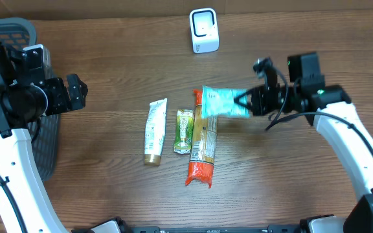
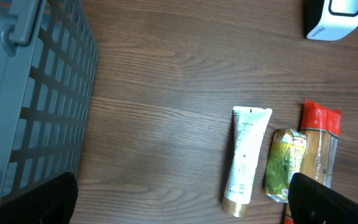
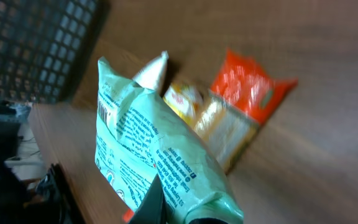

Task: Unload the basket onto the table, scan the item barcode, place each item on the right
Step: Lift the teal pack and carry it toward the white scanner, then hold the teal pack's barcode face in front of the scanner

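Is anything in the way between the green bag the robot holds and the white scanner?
No, nothing visible. The right gripper holds the bag, and only bare table lies between it and the scanner.

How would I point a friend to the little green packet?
Start at the wooden table and find the three items lying side by side mid-table. The green packet lies between the white tube and the long orange-ended packet, the shortest and only green one.
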